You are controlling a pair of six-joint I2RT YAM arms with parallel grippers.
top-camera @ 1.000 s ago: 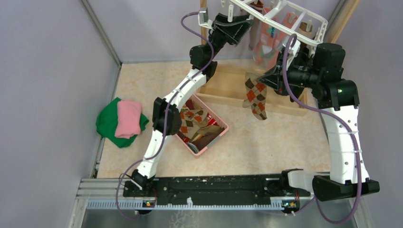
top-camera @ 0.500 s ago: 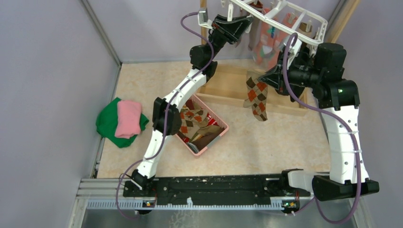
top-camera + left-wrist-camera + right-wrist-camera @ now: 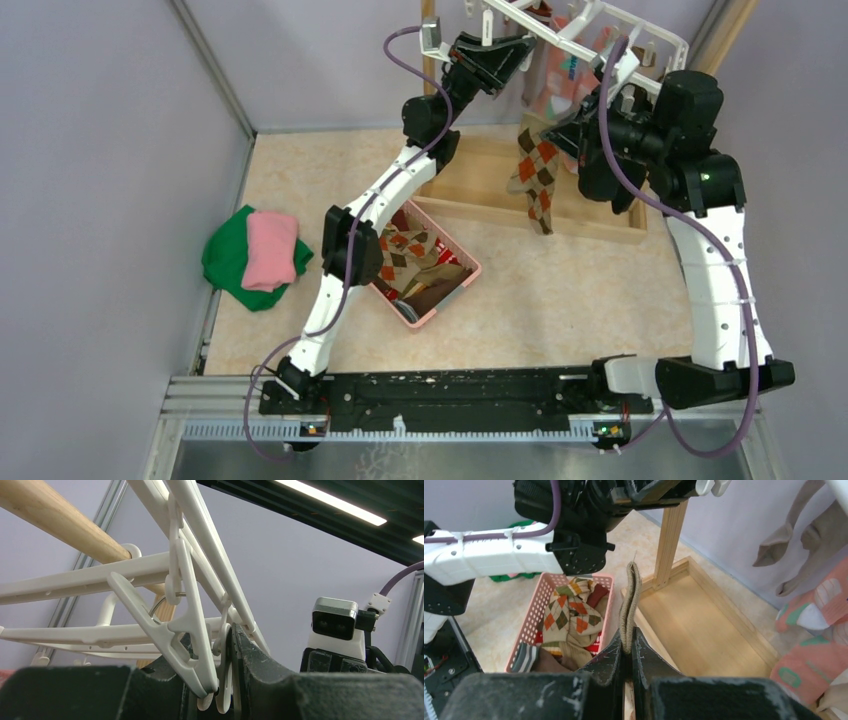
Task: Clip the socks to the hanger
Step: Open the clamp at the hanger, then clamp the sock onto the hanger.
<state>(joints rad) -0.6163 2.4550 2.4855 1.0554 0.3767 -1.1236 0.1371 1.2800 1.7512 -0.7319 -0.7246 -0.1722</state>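
Note:
The white hanger (image 3: 600,28) hangs at the top of the overhead view, with pink and beige socks (image 3: 819,625) clipped under it. My left gripper (image 3: 512,48) is raised to its left end. In the left wrist view the left gripper (image 3: 216,672) is shut on the handles of a white clip (image 3: 192,630) that dangles from the hanger bars (image 3: 80,577). My right gripper (image 3: 558,135) is shut on the cuff of a brown-orange argyle sock (image 3: 535,180), which hangs free below the hanger. The right wrist view shows the right gripper (image 3: 628,647) pinching that sock's edge (image 3: 630,595).
A pink basket (image 3: 470,275) with more socks (image 3: 571,617) stands by the left arm. The wooden stand frame (image 3: 500,215) lies on the floor under the hanger, with its post (image 3: 671,540) upright. Folded green and pink cloths (image 3: 255,255) lie at the left.
My left gripper has closed on the clip. The right arm has moved the argyle sock back, closer under the hanger.

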